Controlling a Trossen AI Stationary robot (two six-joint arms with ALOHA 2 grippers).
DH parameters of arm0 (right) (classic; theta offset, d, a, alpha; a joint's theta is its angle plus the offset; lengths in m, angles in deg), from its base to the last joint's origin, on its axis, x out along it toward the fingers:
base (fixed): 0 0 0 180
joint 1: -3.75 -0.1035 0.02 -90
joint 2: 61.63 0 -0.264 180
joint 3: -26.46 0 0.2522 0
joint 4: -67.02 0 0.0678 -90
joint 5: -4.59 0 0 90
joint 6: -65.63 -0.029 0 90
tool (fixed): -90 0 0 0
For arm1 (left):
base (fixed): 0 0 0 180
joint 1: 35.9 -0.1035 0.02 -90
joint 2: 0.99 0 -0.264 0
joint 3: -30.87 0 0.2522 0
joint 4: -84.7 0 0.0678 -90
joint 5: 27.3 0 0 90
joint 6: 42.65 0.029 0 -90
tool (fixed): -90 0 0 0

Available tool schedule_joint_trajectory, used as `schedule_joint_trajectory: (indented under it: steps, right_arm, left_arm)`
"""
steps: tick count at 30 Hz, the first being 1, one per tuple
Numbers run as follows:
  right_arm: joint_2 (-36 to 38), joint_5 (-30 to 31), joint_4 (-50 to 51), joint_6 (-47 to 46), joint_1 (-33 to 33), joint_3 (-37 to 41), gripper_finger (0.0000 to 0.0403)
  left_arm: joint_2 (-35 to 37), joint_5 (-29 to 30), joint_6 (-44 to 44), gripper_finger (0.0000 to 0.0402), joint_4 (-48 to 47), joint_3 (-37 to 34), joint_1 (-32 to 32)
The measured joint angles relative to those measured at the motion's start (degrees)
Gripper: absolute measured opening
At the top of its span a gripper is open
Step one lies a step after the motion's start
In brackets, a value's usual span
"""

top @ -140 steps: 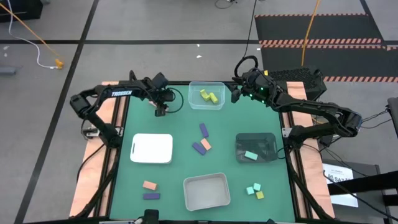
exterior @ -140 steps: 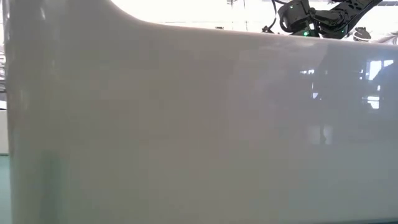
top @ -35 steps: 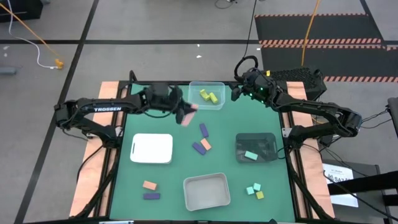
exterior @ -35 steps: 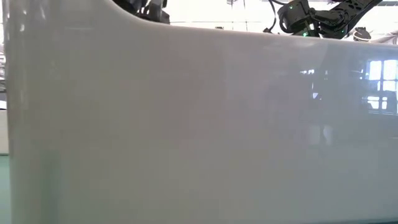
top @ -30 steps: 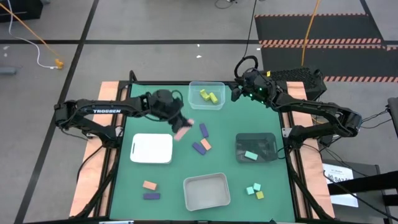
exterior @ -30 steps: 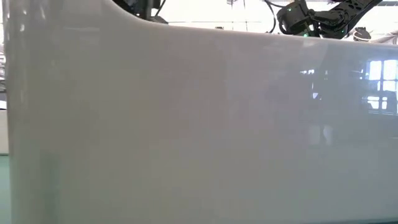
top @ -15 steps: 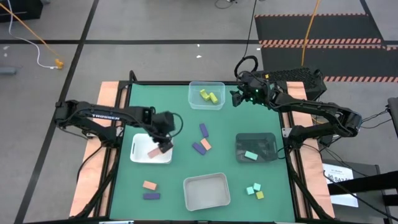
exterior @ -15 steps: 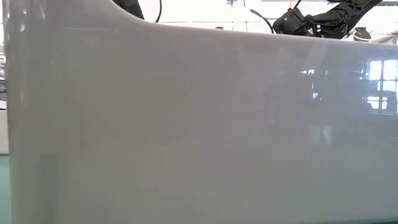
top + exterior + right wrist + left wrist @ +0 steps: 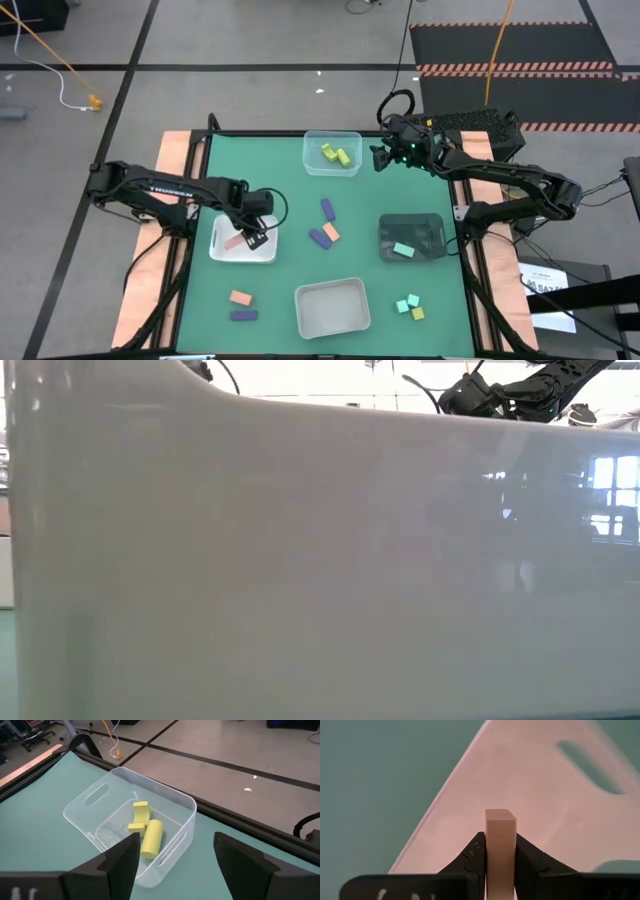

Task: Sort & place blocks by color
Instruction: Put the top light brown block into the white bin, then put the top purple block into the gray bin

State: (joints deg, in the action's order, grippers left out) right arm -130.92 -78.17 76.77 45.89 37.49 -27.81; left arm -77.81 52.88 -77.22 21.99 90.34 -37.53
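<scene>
My left gripper (image 9: 246, 239) is over the flat white tray (image 9: 225, 250) and is shut on a salmon-orange block (image 9: 235, 242). At the far edge, my right gripper (image 9: 377, 158) hangs open beside a clear bin (image 9: 332, 153) that holds yellow blocks (image 9: 145, 832). On the mat in the middle lie two purple blocks (image 9: 327, 208) and a salmon one (image 9: 331, 232). Another salmon block (image 9: 240, 297) and a purple one (image 9: 243, 315) lie near the left front. Teal blocks (image 9: 407, 301) and a yellow one (image 9: 418, 313) lie at the right front. My left gripper pinches the salmon block's two long sides (image 9: 500, 851) between its two fingers (image 9: 475, 854). The block's free end (image 9: 500, 816) sticks out past the fingertips toward the white tray. The fingers lie along the block. Whether the block touches the tray, I cannot tell.
A dark bin (image 9: 410, 237) at the right holds a teal block (image 9: 403, 250). A white bin (image 9: 332, 307) stands at the near middle; its wall (image 9: 320, 560) fills the low view. The green mat shows between the containers.
My left gripper has carried the salmon block from the far left of the table toward the near edge, ending low over the white tray. It has shut on the block.
</scene>
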Motion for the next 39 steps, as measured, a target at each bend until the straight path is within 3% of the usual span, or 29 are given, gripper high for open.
schedule_joint_trajectory:
  steps: [11, 18, 23, 31, 39]
  right_arm:
    - [0.0, 0.0, 0.0, 0.0, 0.0, 0.0, 0.0242]
    - [0.0, 0.0, 0.0, 0.1, 0.0, 0.0, 0.0242]
    - [0.0, 0.0, -0.1, 1.6, 0.0, 0.0, 0.0242]
    - [0.6, -7.2, -5.3, 1.0, -1.5, 0.0, 0.0242]
    - [0.6, -4.3, -7.6, 0.9, -10.4, 0.0, 0.0242]
  left_arm:
    - [0.0, 2.3, -3.2, 0.0059, 9.7, -6.7, 0.0]
    - [0.0, 2.4, -4.8, 0.0137, 9.7, -6.7, 0.0]
    - [0.0, -1.0, -7.1, 0.0165, 9.4, -6.1, 0.0]
    - [2.3, -3.7, -8.7, 0.0152, 9.3, -1.3, 0.6]
    - [8.1, -1.8, -6.5, 0.0132, 9.5, 4.5, 0.8]
